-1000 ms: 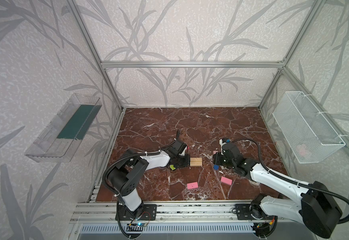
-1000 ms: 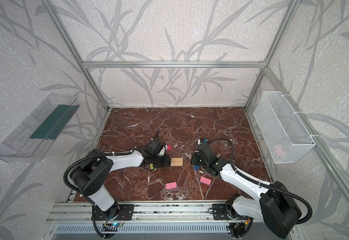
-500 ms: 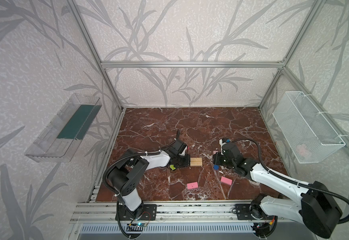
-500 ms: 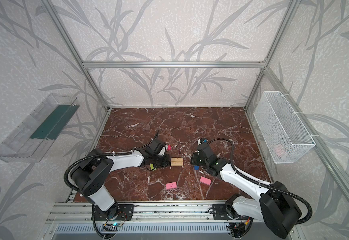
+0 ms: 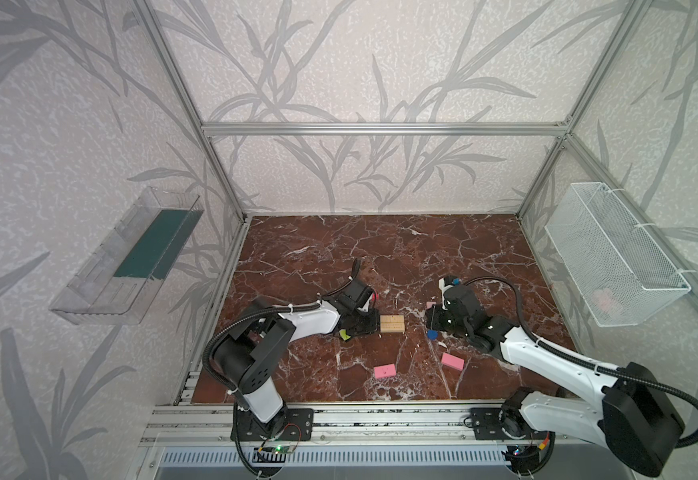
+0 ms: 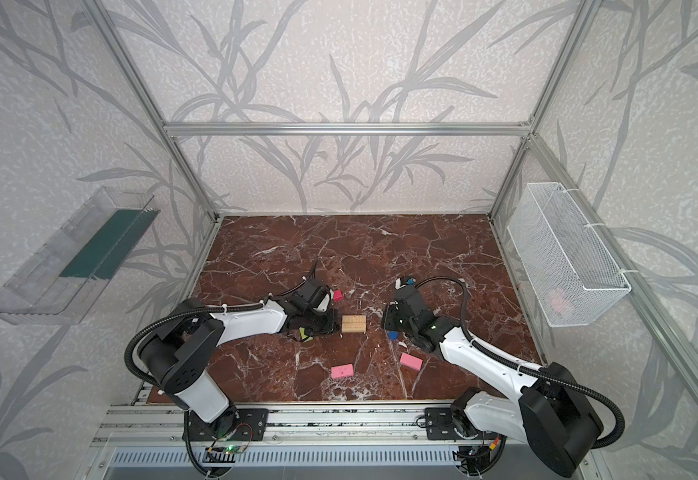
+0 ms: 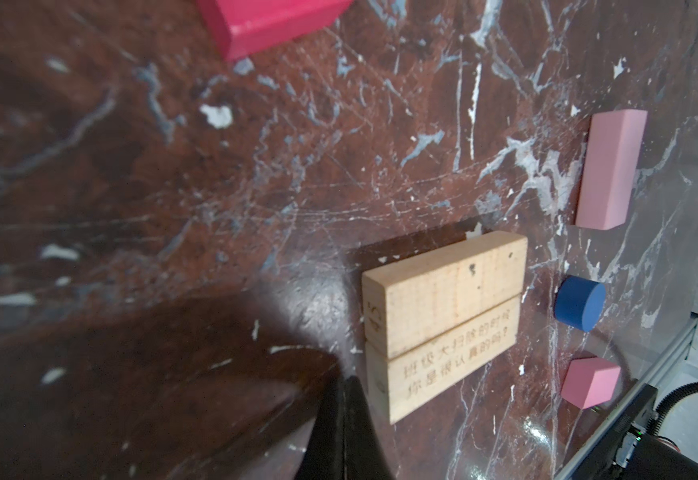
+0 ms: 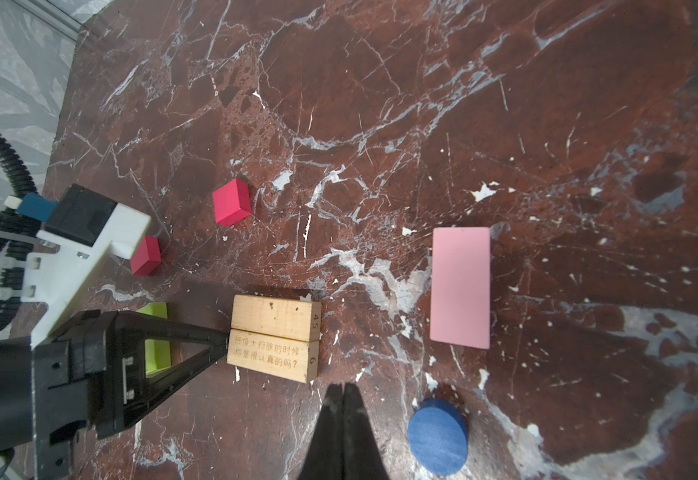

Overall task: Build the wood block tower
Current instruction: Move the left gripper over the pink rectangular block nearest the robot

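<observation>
Nothing has shifted: my left fingers (image 8: 219, 337) and right fingers (image 8: 343, 415) stay closed, empty, flanking the tan bars (image 8: 274, 343), so the base seems set.

Two tan bars (image 8: 274, 336) lie flat on the red marble tabletop (image 8: 422, 104), long sides touching, one printed with characters. The left gripper (image 8: 222, 337), jaws together, has its tip against their end at the seam, with a lime-green bar (image 8: 154, 311) half hidden behind it. The right gripper (image 8: 343, 390), jaws together too, points just beside the printed bar. A blue disc (image 8: 438, 441), a pink bar (image 8: 460, 287) and two red cubes (image 8: 232, 202) lie scattered around.
</observation>
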Robot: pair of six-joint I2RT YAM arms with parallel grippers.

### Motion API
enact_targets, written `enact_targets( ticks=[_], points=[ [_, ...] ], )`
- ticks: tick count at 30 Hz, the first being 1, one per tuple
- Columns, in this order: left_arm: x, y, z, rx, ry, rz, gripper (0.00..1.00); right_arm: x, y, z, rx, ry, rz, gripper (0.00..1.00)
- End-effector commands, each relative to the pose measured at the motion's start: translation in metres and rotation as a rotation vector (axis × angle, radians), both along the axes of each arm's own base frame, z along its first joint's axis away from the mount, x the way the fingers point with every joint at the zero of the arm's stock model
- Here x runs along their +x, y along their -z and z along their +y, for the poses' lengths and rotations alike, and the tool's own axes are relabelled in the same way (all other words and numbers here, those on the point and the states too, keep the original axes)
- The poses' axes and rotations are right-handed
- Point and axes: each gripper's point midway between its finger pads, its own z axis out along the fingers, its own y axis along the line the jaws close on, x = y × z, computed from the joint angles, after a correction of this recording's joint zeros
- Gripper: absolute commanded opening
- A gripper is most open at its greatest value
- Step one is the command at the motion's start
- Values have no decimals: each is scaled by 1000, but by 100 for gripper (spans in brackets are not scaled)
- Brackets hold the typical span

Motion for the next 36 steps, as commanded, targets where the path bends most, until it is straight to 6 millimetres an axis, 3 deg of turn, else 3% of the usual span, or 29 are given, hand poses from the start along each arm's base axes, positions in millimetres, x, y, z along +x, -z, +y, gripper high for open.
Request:
enact_targets(
  ticks=[1, 8, 14, 20, 25, 29, 33, 36],
  points=[
    [3, -15, 9, 51, -4, -38, 0, -1, -5, -4, -4, 5, -10, 0],
    [6, -47, 14, 45, 3, -110, 0, -4, -10, -2, -5, -21, -11, 0],
    [2, -77, 29, 92, 32, -188, 0, -6, -16, 0, -22, -60, -6, 0],
    [-19, -111, 48, 132, 137, -282, 1, -12, -20, -6, -59, -82, -4, 2],
    [-51, -141, 62, 129, 239, -375, 15, -19, -23, -8, -75, -104, 7, 9],
    [-74, -153, 67, 101, 286, -421, 27, -21, -26, -7, -62, -120, 13, 14],
    [-94, -159, 60, 61, 350, -473, 39, -23, -33, -8, -60, -131, 7, 18],
    [-105, -160, 50, 47, 420, -494, 43, -24, -42, -12, -62, -127, -11, 21]
  ],
)
